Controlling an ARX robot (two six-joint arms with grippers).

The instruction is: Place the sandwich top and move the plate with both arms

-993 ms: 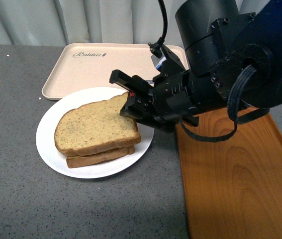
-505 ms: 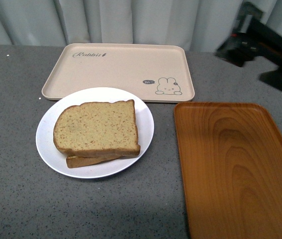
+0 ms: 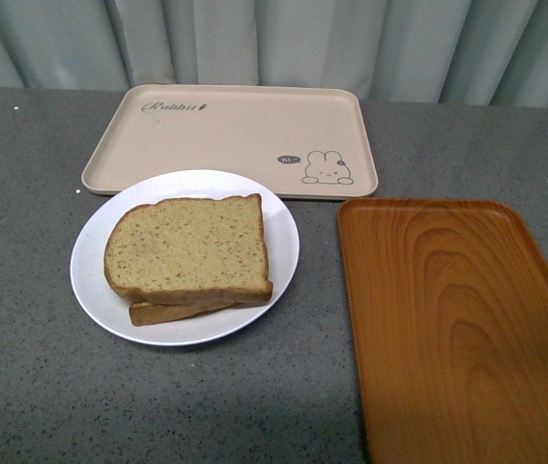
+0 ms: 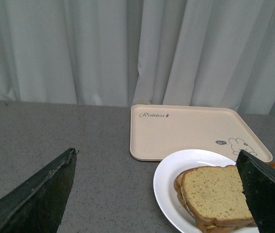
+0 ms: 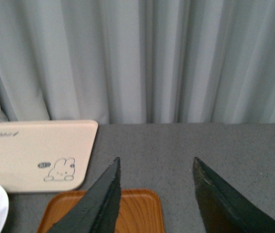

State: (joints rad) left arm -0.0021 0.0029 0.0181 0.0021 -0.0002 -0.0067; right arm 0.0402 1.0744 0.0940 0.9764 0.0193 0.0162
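Withdrawn from front view, black pronged right gripper (image 5: 156,158), like left gripper (image 4: 155,151), gapes empty; tan wholegrain sandwich top (image 3: 188,248) rests on round white plate (image 3: 88,261) at 9 o'clock, leaving plate transfer.

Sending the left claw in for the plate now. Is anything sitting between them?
Nothing visible. In the left wrist view, only bare grey counter lies between the open left claw and the plate. The beige tray lies beyond the plate, out of the path.

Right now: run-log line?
sandwich top: on lower slice, on plate | left gripper: open, empty | right gripper: open, empty | plate move: pending
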